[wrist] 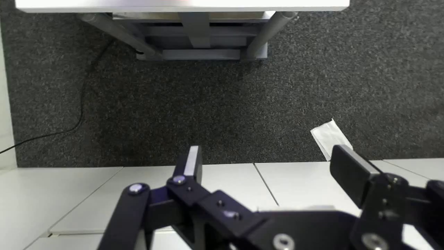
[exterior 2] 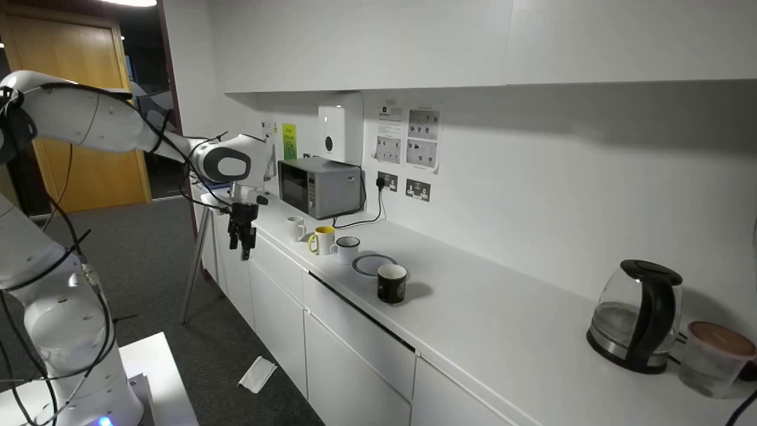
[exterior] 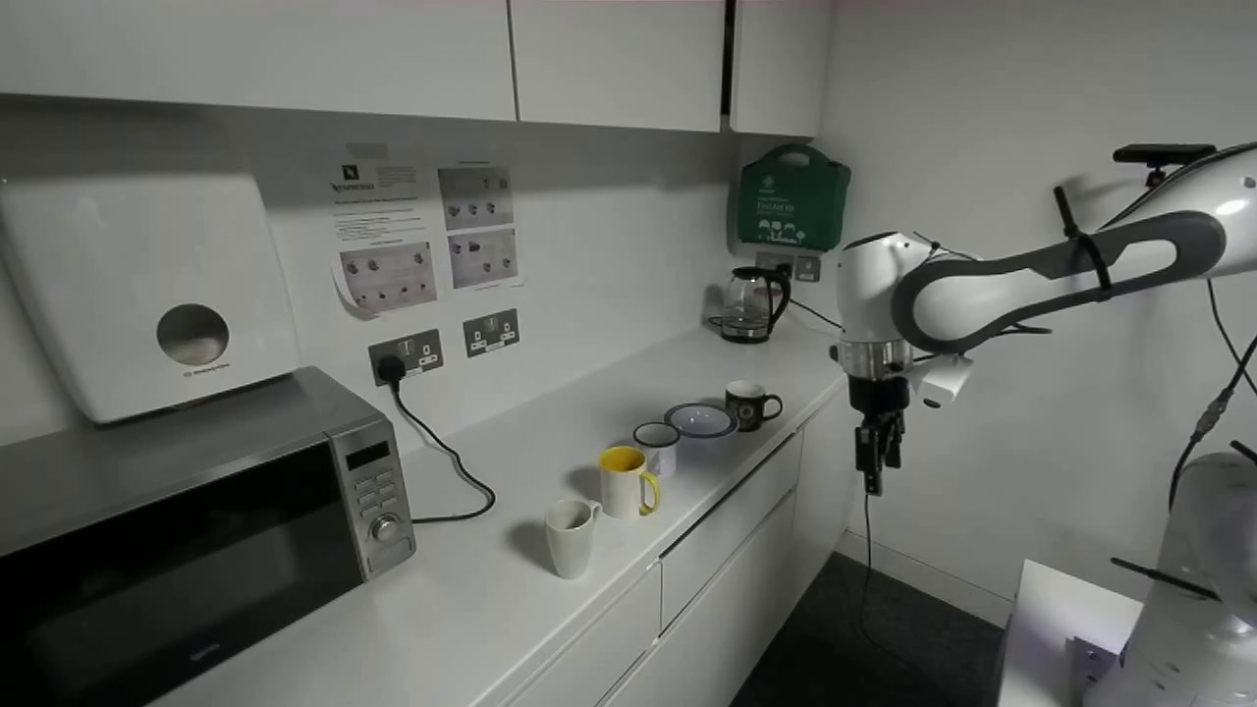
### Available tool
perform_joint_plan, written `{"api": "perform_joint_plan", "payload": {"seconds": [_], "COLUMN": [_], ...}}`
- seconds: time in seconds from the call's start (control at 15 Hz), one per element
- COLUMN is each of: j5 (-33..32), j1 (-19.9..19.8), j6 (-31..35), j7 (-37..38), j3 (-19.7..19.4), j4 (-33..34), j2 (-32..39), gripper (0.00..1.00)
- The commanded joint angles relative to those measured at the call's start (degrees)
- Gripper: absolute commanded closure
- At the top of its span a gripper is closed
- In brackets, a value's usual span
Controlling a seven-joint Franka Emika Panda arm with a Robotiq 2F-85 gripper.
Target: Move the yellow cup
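We are looking along a white kitchen counter (exterior: 452, 594), with a robot arm (exterior: 1007, 295) standing opposite. Its gripper (wrist: 267, 158) is hanging over dark carpet (wrist: 222, 104), out in front of the drawers (exterior: 732, 530), and is pointing downward. In the wrist view we are seeing the jaws spread wide, with nothing held between them.

The yellow cup (exterior: 627, 483), white outside with a yellow inside and handle, is standing upright on the counter, well apart from the gripper. It is sitting between a plain white mug (exterior: 570, 540) and a dark-rimmed white mug (exterior: 660, 454), both near it; we are not able to tell whether the dark-rimmed one is touching. In both exterior views its handle is pointing toward the counter's front edge.

We are judging the step in hand to be the approach. For this we are wanting the fingertips (wrist: 348, 173) raised above the rims before they are crossing the counter's edge, then lowered slowly over the cup. With a mug close by on each side, we are favouring a grip with one finger inside the cup and one on the side facing the back wall (exterior: 609, 285), thus avoiding the handle and the other mugs. We are expecting slick, hard ceramic, so we are advising a firm squeeze and a straight lift.
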Motion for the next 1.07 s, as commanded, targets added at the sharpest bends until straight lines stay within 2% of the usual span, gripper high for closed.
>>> {"api": "perform_joint_plan", "payload": {"seconds": [0.0, 0.2, 0.53, 0.8, 1.0], "j5": [8.0, 14.9, 21.6, 17.5, 11.2], "j1": [-0.1, -0.5, -0.6, 0.2, 0.4], "j6": [-0.8, 0.8, 16.2, 25.6, 27.7], "j7": [5.0, 7.8, 11.2, 13.7, 17.3], "j3": [-1.1, -1.8, -0.6, 3.1, 7.0], "j4": [2.4, 3.2, 2.6, 5.5, 9.2], "j2": [1.1, 1.0, 1.0, 3.9, 7.3], "gripper": [0.0, 0.0, 0.0, 0.0, 0.0]}}
